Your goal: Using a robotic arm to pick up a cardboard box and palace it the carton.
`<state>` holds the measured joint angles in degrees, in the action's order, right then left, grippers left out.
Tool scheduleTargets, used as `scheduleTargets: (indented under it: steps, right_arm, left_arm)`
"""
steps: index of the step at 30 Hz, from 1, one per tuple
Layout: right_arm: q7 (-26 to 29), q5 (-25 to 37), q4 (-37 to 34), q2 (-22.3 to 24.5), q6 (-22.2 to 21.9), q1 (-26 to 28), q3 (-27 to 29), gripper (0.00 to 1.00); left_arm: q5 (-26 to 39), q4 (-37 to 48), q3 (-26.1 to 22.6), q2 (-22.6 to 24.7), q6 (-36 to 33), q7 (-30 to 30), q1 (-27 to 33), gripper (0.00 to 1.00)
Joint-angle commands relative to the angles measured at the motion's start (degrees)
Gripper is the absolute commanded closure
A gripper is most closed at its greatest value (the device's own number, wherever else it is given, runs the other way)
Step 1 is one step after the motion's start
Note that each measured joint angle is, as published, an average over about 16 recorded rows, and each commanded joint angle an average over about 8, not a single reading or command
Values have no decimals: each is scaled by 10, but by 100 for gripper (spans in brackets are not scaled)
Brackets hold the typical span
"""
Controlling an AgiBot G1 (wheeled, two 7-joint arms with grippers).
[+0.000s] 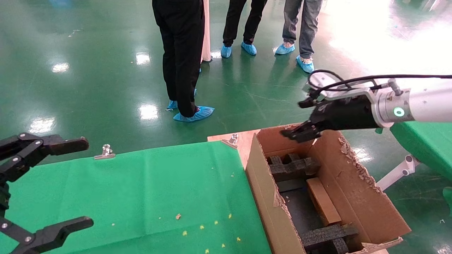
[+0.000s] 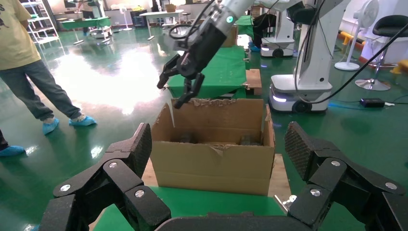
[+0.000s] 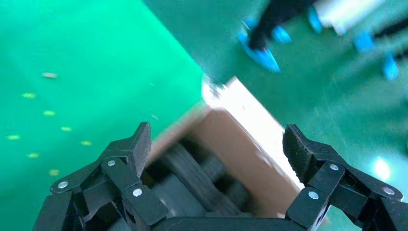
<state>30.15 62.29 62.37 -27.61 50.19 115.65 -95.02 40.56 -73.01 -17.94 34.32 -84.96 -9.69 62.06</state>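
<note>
The box (image 1: 323, 201) lies inside the carton (image 1: 367, 208), flat on the bottom along the right wall, between the black foam block (image 1: 295, 166) at the far end and another foam block (image 1: 328, 235) at the near end. The right gripper (image 1: 300, 134) hangs empty above the far edge of the carton, and its fingers are spread apart, as both wrist views show. So I judge that the placing is done and the step in hand is to bring the arm away. To do this well, the arm should first rise straight up until the fingers are clearly above the torn flaps (image 1: 358, 165), and only then travel sideways, because a finger that catches the ragged right flap can drag the carton along the wooden board (image 1: 240, 141) at the right edge of the table (image 1: 141, 190). The fingers should remain apart, so that nothing is pinched on the way. The left gripper (image 1: 53, 183) waits over the left edge of the green table, also spread wide and holding nothing. Some things are hard to make out: the near end of the box goes under the near foam block, so I cannot tell if it sits fully flat; the right wrist view is smeared and shows only the far corner of the carton; the people (image 1: 182, 56) behind the table are cut off above the legs.
</note>
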Motion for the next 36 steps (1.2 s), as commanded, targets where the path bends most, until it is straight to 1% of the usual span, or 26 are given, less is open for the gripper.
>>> scheduleTargets:
  steps: [1, 4, 8, 17, 20, 24, 36]
  right_arm:
    - [-19, -13, 45, 20, -1, 3, 10, 0]
    - [-39, -29, 80, 32, 9, 6, 17, 0]
    - [-50, -40, 101, 39, 17, 10, 23, 0]
    - [-41, -34, 83, 32, 15, 5, 22, 0]
    - [-41, -35, 80, 30, 19, -4, 33, 0]
    - [-49, -44, 82, 25, 36, -32, 72, 0]
    - [-82, -80, 89, 3, 107, -146, 233, 0]
  left_arm:
    - [0, 0, 0, 0, 0, 0, 0, 0]
    - [0, 0, 0, 0, 0, 0, 0, 0]
    - [0, 0, 0, 0, 0, 0, 0, 0]
    - [0, 0, 0, 0, 0, 0, 0, 0]
    - [0, 0, 0, 0, 0, 0, 0, 0]
    - [0, 0, 0, 0, 0, 0, 0, 0]
    - [0, 0, 0, 0, 0, 0, 0, 0]
